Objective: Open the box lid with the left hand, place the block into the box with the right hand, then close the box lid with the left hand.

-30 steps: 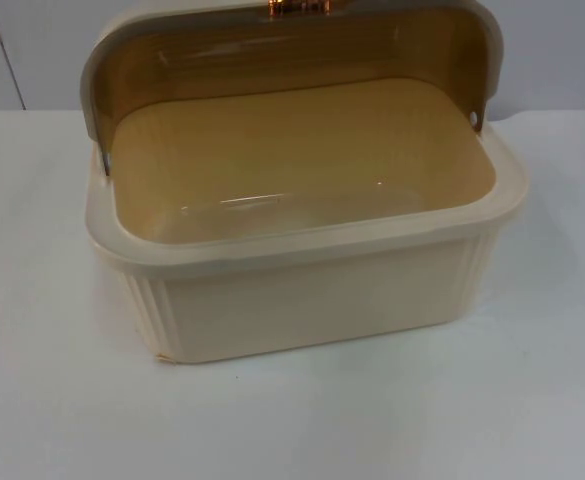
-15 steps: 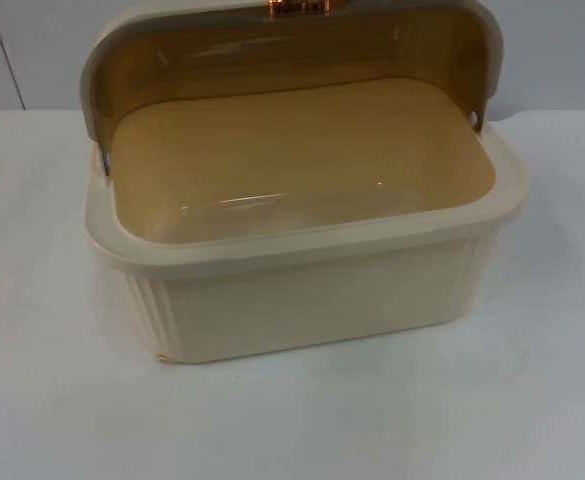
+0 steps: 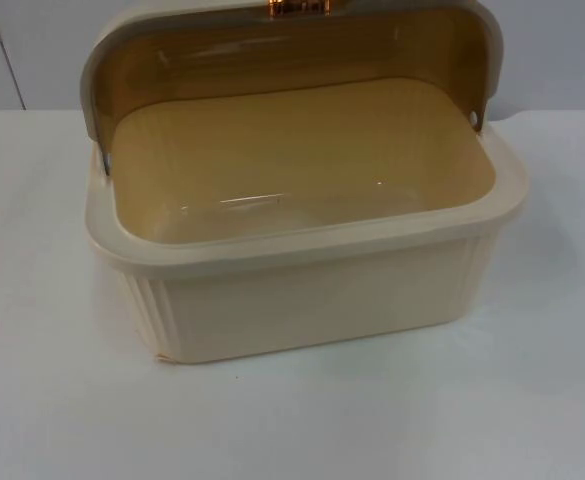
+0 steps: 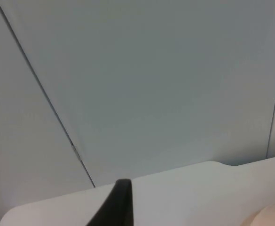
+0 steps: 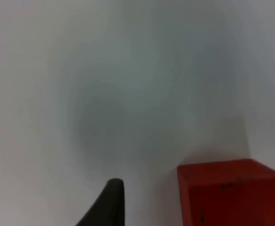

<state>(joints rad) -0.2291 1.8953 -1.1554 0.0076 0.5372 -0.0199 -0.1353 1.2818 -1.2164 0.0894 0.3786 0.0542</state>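
box (image 3: 302,300) centre frame, lid (image 3: 272,50) up | red block (image 5: 231,193) beside right end effector (image 5: 110,202) | we cannot tell either end effector's grip

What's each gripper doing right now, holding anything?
Left gripper: near the partition wall, holding nothing visible; open or shut cannot be told.
Right gripper: beside the red block, not gripping it; open or shut cannot be told.

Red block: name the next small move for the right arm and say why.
Probably bring the right gripper sideways onto the red block and grasp it. The cream plastic box already stands with its amber hinged lid raised and its inside bare, while the block sits on the white table beside the fingertip, ungrasped.
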